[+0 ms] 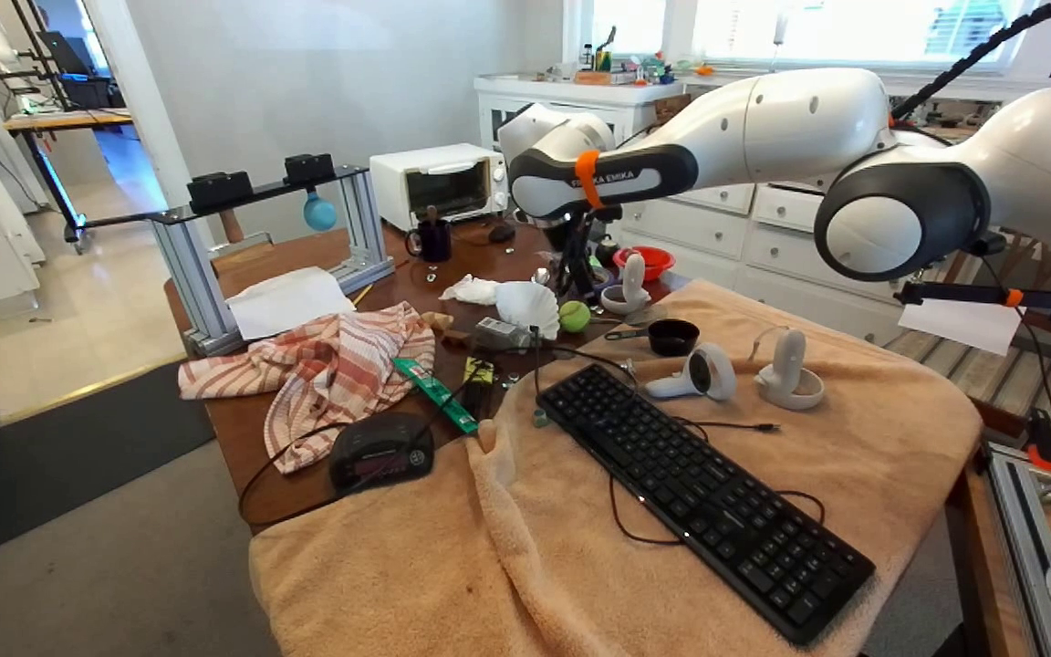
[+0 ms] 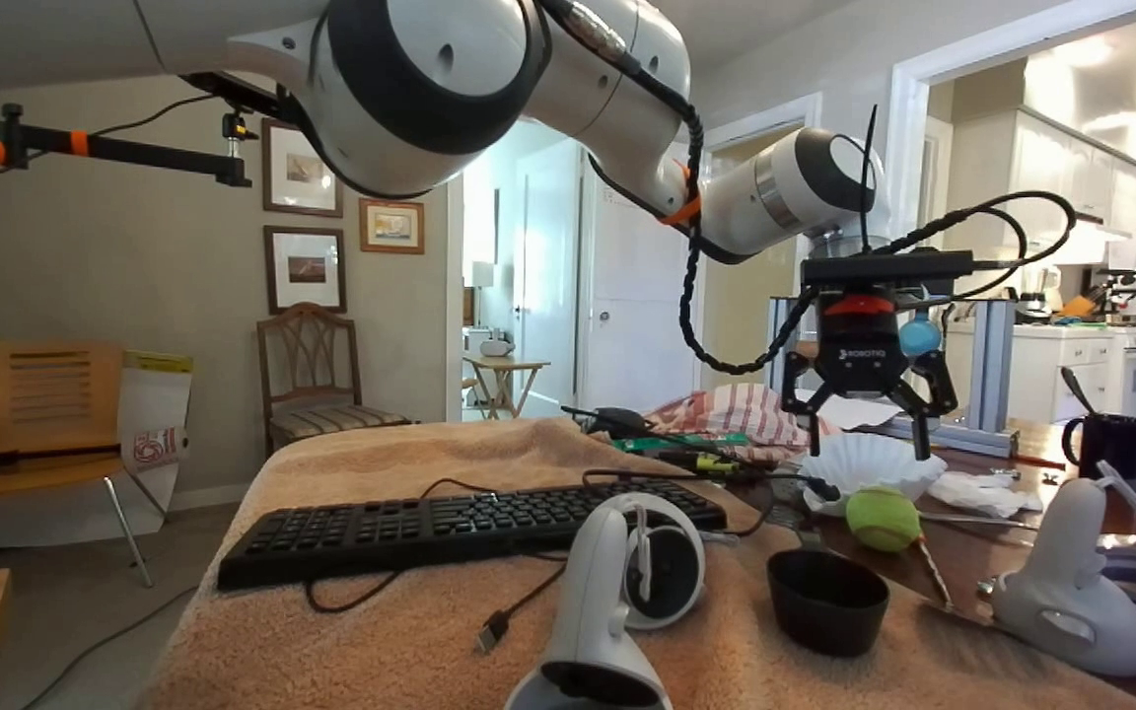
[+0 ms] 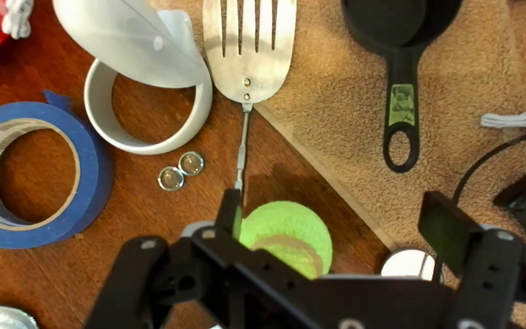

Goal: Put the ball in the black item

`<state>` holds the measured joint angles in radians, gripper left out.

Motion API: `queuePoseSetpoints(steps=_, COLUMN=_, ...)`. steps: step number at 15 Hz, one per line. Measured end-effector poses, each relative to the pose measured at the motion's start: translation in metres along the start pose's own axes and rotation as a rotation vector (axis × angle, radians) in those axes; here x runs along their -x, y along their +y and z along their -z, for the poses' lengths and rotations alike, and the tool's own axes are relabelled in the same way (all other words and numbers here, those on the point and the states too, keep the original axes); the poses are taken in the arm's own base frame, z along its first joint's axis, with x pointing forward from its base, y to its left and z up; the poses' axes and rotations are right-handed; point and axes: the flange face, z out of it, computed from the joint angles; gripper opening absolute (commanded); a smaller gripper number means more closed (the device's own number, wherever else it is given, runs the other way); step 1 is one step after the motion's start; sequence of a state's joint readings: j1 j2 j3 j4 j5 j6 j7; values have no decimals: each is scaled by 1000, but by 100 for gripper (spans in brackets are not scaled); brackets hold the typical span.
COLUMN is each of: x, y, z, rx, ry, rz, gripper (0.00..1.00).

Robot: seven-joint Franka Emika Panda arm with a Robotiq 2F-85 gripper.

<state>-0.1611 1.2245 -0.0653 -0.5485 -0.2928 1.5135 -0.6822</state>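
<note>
Yellow-green fuzzy tennis ball and small round black pan are apart: the ball lies on the brown wooden table, the pan on the tan terry towel. The black two-fingered gripper hangs above the table, its fingers spread wide and holding nothing. The step in hand looks like lining up for the grasp. In the wrist view the ball appears nearer one finger, so the next move probably calls for centring on it, lowering, and closing before any lift toward the pan.
</note>
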Motion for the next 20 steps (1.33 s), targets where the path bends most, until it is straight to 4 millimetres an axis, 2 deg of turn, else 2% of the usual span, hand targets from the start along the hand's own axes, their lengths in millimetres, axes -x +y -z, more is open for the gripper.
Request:
queuePoseSetpoints(steps=3, x=-8, y=-7, z=-9, rx=-29, ry=10, rz=56, gripper=100)
queuePoseSetpoints(steps=6, x=-16, y=-13, z=-28, rx=-76, ry=22, rz=87, gripper=100)
queuePoseSetpoints(steps=9, x=-16, y=-7, z=-34, rx=-89, ry=60, rz=74, gripper=100)
queuePoseSetpoints(steps=13, x=-17, y=3, z=-17, rx=-43, ry=142, rz=39, gripper=100)
queuePoseSetpoints(steps=18, x=-18, y=14, z=12, rx=6, ry=250, rz=-116, gripper=100)
queuePoseSetpoints(steps=20, x=-18, y=19, z=16, rx=34, ry=281, rz=-168, gripper=100)
